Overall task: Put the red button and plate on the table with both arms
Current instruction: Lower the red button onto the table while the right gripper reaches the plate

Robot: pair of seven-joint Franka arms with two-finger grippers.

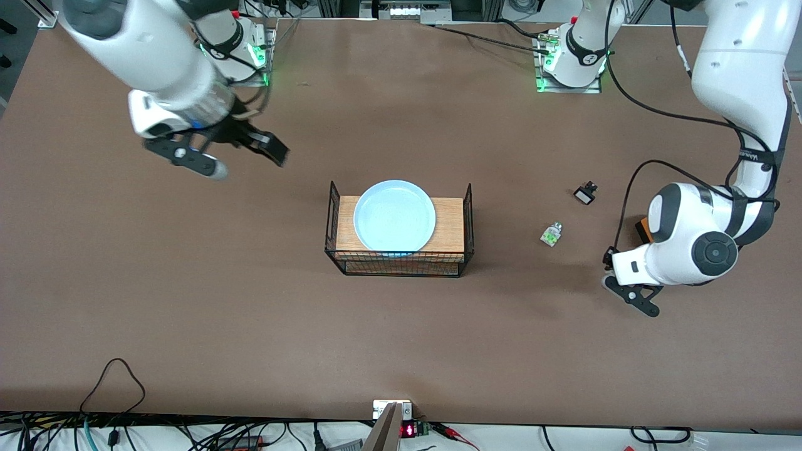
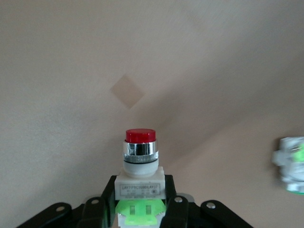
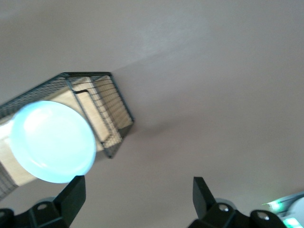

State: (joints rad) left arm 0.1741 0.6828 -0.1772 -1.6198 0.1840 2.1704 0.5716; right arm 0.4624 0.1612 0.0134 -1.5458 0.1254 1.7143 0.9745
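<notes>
The left arm's black two-finger gripper point(image 2: 140, 209) is clamped on the red button point(image 2: 140, 164), a small switch part with a whitish body, green marks at its base, a chrome collar and a round red cap. Its fingers point(image 2: 105, 206) press against the body from both sides. In the front view this gripper point(image 1: 633, 294) sits low over the table point(image 1: 188, 300), a large flat matte brown surface, toward the left arm's end. A similar white-and-green part without a red cap point(image 1: 551, 233) lies on the table near it, and a small black part point(image 1: 585, 193) lies farther from the front camera than that one.

The right arm's black gripper point(image 1: 241, 156) hangs in the air with its jaws spread wide and nothing between them, over bare table toward the right arm's end. Its wrist view shows both fingers point(image 3: 71, 194) apart, with the plate point(image 3: 53, 141) some way off.

The round pale blue plate point(image 1: 394, 215) rests on a wooden board point(image 1: 448, 225) framed by black wire mesh point(image 1: 398, 264), at the middle of the table between the two arms.
</notes>
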